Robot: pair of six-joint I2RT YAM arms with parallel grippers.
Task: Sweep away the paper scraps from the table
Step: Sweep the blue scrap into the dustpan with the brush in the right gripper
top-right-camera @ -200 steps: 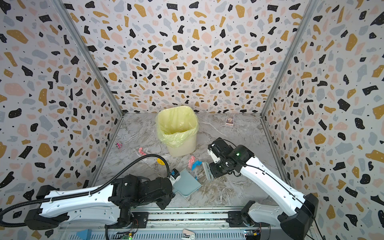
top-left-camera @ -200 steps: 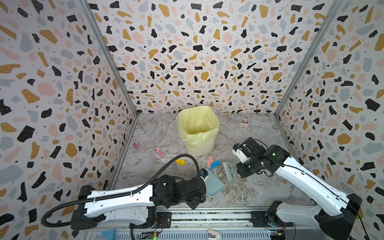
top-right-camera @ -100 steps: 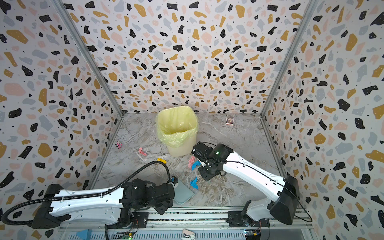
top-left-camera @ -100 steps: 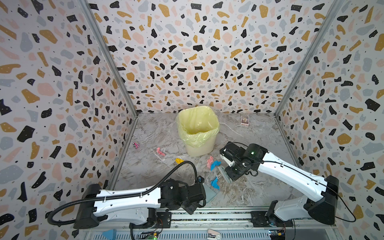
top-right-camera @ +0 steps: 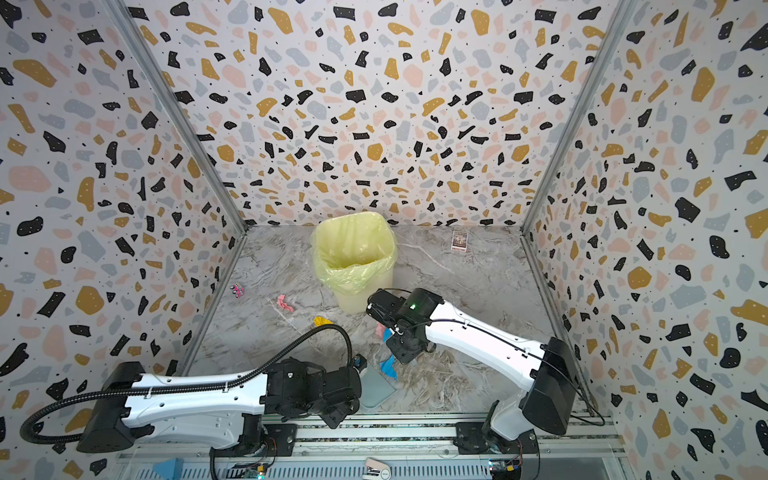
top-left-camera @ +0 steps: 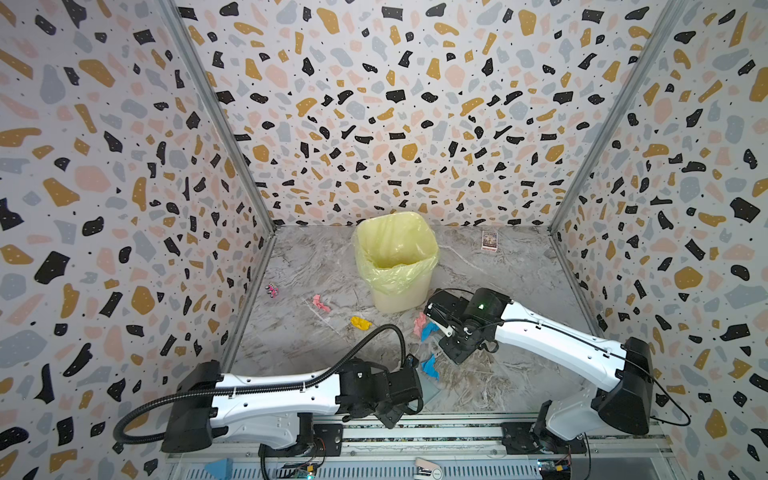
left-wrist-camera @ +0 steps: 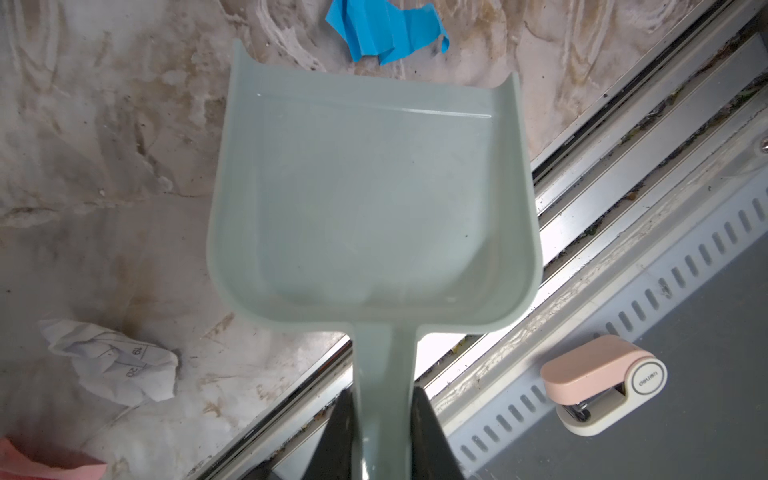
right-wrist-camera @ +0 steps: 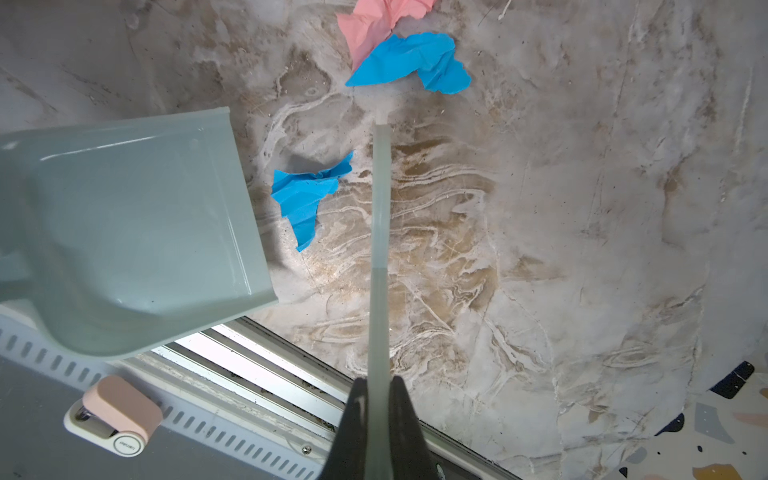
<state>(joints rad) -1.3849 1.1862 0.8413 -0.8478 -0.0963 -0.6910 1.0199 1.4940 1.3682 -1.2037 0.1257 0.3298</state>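
As both top views show: paper scraps (top-left-camera: 430,368) lie on the table (top-left-camera: 519,282), in front of the bin (top-left-camera: 399,297).
Left wrist: left gripper (left-wrist-camera: 384,424) jaws pinch the dustpan (left-wrist-camera: 365,199) handle; a blue scrap (left-wrist-camera: 384,29) just beyond its lip, a white scrap (left-wrist-camera: 112,365) beside.
Right wrist: right gripper (right-wrist-camera: 377,386) jaws press on a thin pale tool (right-wrist-camera: 380,249); a pink scrap (right-wrist-camera: 374,25) touches a blue one beyond its tip.

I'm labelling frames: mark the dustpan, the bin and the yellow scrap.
dustpan (left-wrist-camera: 365,199), left wrist view, tray floor
bin (top-left-camera: 399,296), in a top view, front wall
yellow scrap (top-left-camera: 360,323), in a top view, its middle
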